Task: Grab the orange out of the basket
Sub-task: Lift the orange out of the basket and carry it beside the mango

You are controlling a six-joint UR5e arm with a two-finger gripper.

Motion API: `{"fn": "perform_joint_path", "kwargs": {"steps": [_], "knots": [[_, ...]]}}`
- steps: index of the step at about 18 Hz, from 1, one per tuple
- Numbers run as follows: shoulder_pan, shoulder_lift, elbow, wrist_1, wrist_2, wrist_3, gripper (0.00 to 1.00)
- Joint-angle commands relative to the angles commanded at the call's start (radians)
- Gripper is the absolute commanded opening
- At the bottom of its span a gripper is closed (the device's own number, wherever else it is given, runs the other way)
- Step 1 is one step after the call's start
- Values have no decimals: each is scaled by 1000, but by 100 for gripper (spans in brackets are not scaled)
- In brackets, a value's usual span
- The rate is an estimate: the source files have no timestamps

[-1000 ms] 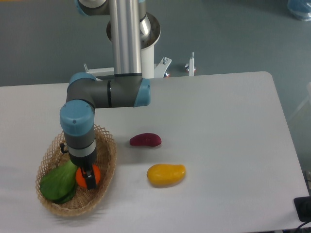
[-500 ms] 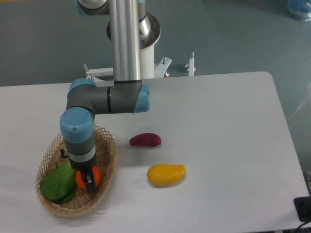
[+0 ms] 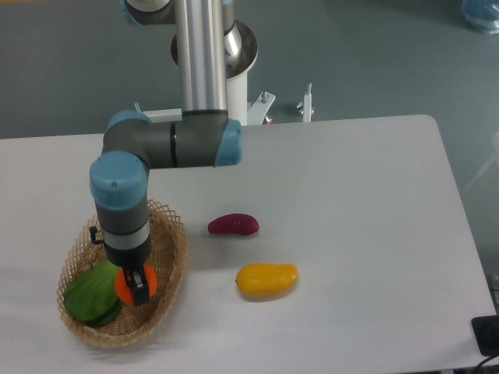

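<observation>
The light tan wicker basket sits at the front left of the white table. Over it, my gripper points straight down and is shut on the orange, a small bright-orange fruit that shows on both sides of the dark fingers. The orange hangs over the basket's right half, beside a green leafy vegetable lying in the basket's left half. I cannot tell whether the orange still touches the basket floor. My wrist hides the top of the fruit.
A purple-red oblong vegetable lies on the table right of the basket. A yellow-orange mango lies nearer the front edge. The arm's base column stands at the back.
The arm has risen a little and shifted slightly left, with the orange held between the fingers and carried along.
</observation>
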Motion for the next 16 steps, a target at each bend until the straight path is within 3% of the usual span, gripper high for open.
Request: {"fn": "perform_joint_path", "kwargs": {"steps": [5,8,16], "knots": [[93,49,-6,-5,2,-22,71],[178,51,-12,-5,3,-20,76],[366,58,14,-5,5,-5,75]]}}
